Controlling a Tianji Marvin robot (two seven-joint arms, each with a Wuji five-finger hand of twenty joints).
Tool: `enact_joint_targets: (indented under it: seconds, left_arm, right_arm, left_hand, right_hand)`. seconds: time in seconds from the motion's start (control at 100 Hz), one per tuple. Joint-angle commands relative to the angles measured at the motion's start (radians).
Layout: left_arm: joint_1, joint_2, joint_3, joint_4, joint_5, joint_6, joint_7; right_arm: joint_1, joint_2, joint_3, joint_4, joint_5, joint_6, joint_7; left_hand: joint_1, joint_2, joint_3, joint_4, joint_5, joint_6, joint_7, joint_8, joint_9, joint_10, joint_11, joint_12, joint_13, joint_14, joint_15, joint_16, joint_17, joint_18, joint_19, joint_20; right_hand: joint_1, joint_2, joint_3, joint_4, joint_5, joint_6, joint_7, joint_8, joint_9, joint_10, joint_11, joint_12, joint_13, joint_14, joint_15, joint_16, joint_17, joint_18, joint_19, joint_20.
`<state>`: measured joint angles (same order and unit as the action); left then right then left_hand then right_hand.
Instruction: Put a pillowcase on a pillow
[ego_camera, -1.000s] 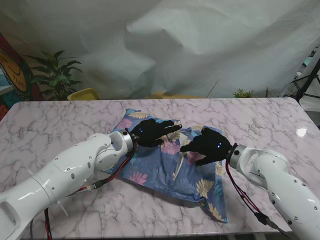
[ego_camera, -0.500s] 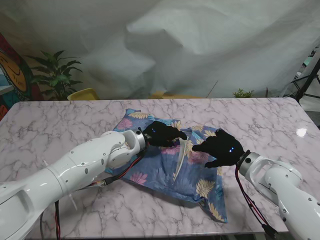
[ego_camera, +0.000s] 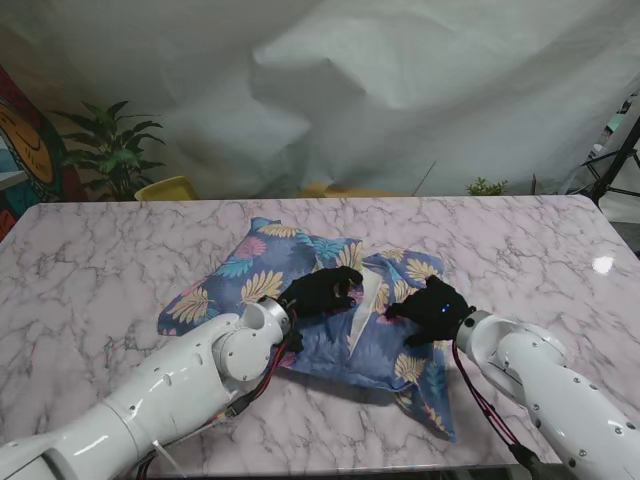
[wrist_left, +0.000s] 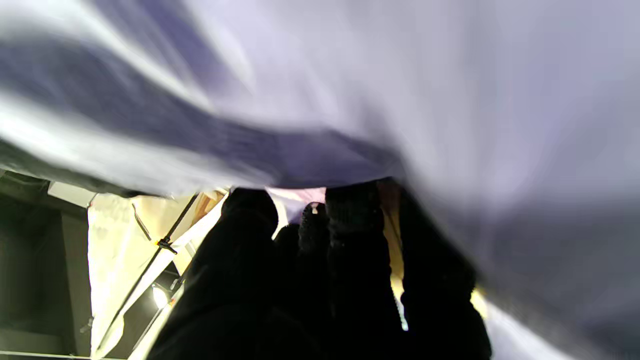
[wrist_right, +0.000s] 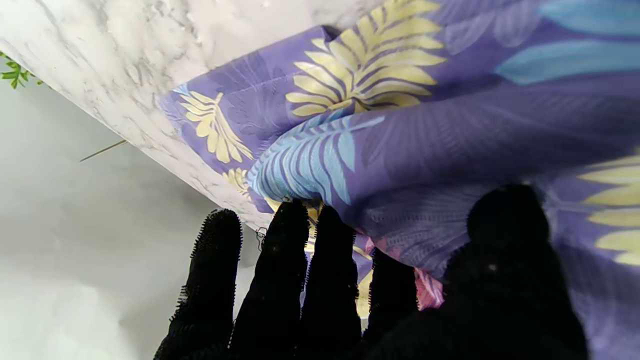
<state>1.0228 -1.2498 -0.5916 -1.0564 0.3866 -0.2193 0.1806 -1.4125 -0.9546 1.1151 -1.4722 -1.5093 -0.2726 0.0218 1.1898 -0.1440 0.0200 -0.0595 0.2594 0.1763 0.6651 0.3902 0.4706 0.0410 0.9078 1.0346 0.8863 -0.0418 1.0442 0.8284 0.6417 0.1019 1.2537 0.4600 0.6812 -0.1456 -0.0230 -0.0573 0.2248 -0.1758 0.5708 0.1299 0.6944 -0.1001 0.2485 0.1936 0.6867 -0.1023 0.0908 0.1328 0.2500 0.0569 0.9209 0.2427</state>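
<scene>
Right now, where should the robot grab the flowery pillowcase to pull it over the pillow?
Probably at the open edge of the pillowcase, beside the white strip of pillow showing in the middle. The loose flap lying on the table short of its near edge is free cloth a hand could pinch from the near right side. The left hand and right hand already rest near that opening.

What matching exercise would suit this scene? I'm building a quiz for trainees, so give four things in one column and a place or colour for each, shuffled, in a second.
Things:
1. left hand
2. right hand
3. potted plant
4. pillowcase

Places or colours:
A. beyond the table's far left edge
B. purple with yellow, blue and pink leaves
C. on the fabric, right of the white opening
D. on the fabric, left of the white opening

Pairs: 1-D, 2-C, 3-A, 4-B
</scene>
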Motion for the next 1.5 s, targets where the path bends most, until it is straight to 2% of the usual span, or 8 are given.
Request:
enact_joint_targets:
  seconds: [0.0,0.36,0.63,0.77,0.89,1.1,1.28,1.49]
  left_arm:
    - [0.025,-0.009,0.004,0.006,0.01,-0.013,-0.041]
    - [0.054,-0.053,-0.015,0.044,-0.068,-0.067,0.034]
    - [0.111,-0.031,-0.117,-0.108,0.014,-0.03,0.141]
    - [0.158,-0.002,-0.188,-0.224,0.114,0.021,0.187]
    - [0.196,0.041,-0.255,-0.316,0.278,0.113,0.211]
    - [0.304,0.101,-0.403,-0.441,0.395,0.241,0.096]
    - [0.384,0.11,-0.485,-0.47,0.398,0.292,0.074]
    - [0.472,0.093,-0.563,-0.486,0.338,0.331,0.137]
  right_arm:
    - [0.025,-0.006,-0.006,0.022,0.005,0.014,0.009]
    - [0.155,-0.007,-0.116,0.125,0.055,0.057,-0.058]
    - [0.057,-0.007,-0.018,0.013,-0.019,0.04,-0.081]
    - [-0.024,-0.013,0.068,-0.057,-0.044,0.046,-0.15]
    - [-0.112,-0.023,0.16,-0.111,-0.041,0.072,-0.244]
    - [-0.235,-0.047,0.275,-0.127,0.025,0.131,-0.44]
    - [-0.252,-0.075,0.296,-0.017,0.165,0.135,-0.614]
    - [-0.219,-0.115,0.289,0.149,0.361,-0.01,-0.715]
  left_hand:
    - [0.039,0.041,-0.016,0.03,-0.057,0.03,-0.016,-0.005,-0.056,0.012,-0.007,0.002,-0.028,0.008,-0.015,-0.014,0.037,0.053,-0.053,-0.054]
    - [0.068,0.053,-0.022,0.033,-0.059,0.062,-0.003,0.002,-0.146,0.069,-0.05,-0.084,-0.137,0.055,-0.114,-0.045,-0.015,0.054,-0.158,-0.105]
    - [0.04,0.102,-0.025,0.036,-0.029,0.022,-0.002,-0.013,-0.214,0.081,-0.176,-0.292,-0.251,0.137,-0.236,-0.106,-0.154,0.087,-0.162,-0.031]
    - [-0.017,0.115,-0.029,0.036,0.001,-0.024,-0.033,-0.029,-0.211,0.071,-0.283,-0.445,-0.375,0.177,-0.39,-0.184,-0.314,0.048,-0.233,-0.009]
    - [-0.092,0.138,-0.027,0.039,0.032,-0.062,-0.081,-0.04,-0.221,0.035,-0.403,-0.539,-0.515,0.206,-0.555,-0.283,-0.456,0.014,-0.394,-0.042]
    - [-0.209,0.182,-0.038,0.037,0.005,-0.068,-0.272,-0.097,-0.267,-0.005,-0.606,-0.674,-0.735,0.193,-0.736,-0.432,-0.641,-0.048,-0.65,-0.149]
    - [-0.3,0.208,-0.046,0.032,-0.035,-0.065,-0.426,-0.134,-0.301,-0.011,-0.763,-0.756,-0.81,0.166,-0.887,-0.556,-0.669,-0.093,-0.93,-0.272]
    - [-0.349,0.218,-0.05,0.031,-0.047,-0.062,-0.52,-0.149,-0.325,-0.015,-0.836,-0.816,-0.841,0.144,-0.984,-0.583,-0.677,-0.123,-1.132,-0.26]
  right_hand:
    - [0.003,0.034,0.023,0.024,0.02,-0.012,-0.029,0.003,-0.034,-0.013,0.005,-0.003,-0.011,0.024,0.045,0.008,-0.019,0.022,-0.007,-0.005]
    - [0.006,0.022,0.019,0.024,0.008,-0.028,-0.022,0.009,-0.06,-0.028,0.032,0.009,-0.02,0.017,0.042,0.007,-0.029,0.019,-0.002,-0.002]
    - [-0.037,-0.041,-0.002,0.018,0.009,-0.016,-0.02,0.01,-0.059,-0.027,0.037,0.009,-0.023,0.022,0.041,0.006,-0.031,0.021,-0.004,-0.003]
    - [-0.144,-0.03,0.013,0.023,-0.011,0.011,-0.045,-0.003,-0.097,-0.006,0.031,0.007,-0.056,0.039,0.031,0.002,-0.047,0.029,-0.012,-0.007]
    - [-0.24,0.038,0.025,0.02,-0.045,0.05,-0.068,-0.016,-0.169,0.027,0.04,0.012,-0.113,0.062,0.02,-0.002,-0.078,0.045,-0.014,-0.007]
    - [-0.362,0.214,0.013,0.004,-0.059,0.079,-0.117,-0.034,-0.257,0.067,0.055,0.018,-0.192,0.074,0.017,-0.003,-0.136,0.068,-0.022,-0.011]
    - [-0.421,0.325,-0.007,-0.011,-0.029,0.076,-0.132,-0.042,-0.298,0.066,0.063,0.018,-0.244,0.03,-0.001,-0.013,-0.192,0.001,-0.068,-0.035]
    - [-0.417,0.377,-0.014,-0.011,0.075,0.063,-0.126,-0.043,-0.263,0.041,0.035,-0.001,-0.246,-0.003,-0.037,-0.037,-0.211,-0.072,-0.181,-0.101]
